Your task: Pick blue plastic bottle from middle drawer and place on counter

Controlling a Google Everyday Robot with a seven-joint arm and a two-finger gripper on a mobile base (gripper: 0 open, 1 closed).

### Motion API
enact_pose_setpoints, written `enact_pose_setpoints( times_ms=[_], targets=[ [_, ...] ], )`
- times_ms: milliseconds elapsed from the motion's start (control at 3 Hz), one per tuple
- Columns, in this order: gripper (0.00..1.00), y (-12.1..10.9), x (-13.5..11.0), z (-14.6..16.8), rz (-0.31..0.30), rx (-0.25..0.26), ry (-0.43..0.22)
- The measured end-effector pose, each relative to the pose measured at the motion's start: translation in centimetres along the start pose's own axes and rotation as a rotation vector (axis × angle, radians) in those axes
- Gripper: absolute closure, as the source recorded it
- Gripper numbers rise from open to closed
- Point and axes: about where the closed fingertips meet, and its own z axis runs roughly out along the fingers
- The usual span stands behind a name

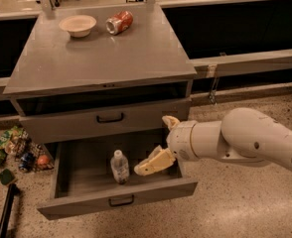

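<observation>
The blue plastic bottle [119,166], clear with a white cap, stands upright on the bare floor of the pulled-out middle drawer [66,172]. My gripper [151,145] is over the right part of that drawer, just right of the bottle and not touching it. It is open and empty: one cream finger [154,162] points left toward the bottle, the other [170,122] sits higher near the drawer front above. The counter [101,63] is the flat grey top of the cabinet.
A cream bowl [78,25] and a crushed red soda can [119,22] sit at the back of the counter. The upper drawer [106,119] is shut. Colourful litter [12,152] lies on the floor at left. A grey ledge [250,61] runs at right.
</observation>
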Motion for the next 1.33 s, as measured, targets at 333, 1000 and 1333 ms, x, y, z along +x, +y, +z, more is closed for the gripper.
enact_pose_setpoints(
  times_ms=[333,1000,1333],
  targets=[
    [0.00,1.0,0.3,1.6,0.020,-0.037,-0.002],
    [0.00,1.5,4.3,8.9,0.110,-0.054,-0.044],
    [0.00,0.5,6.7,11.9,0.106,-0.016,-0.080]
  ],
)
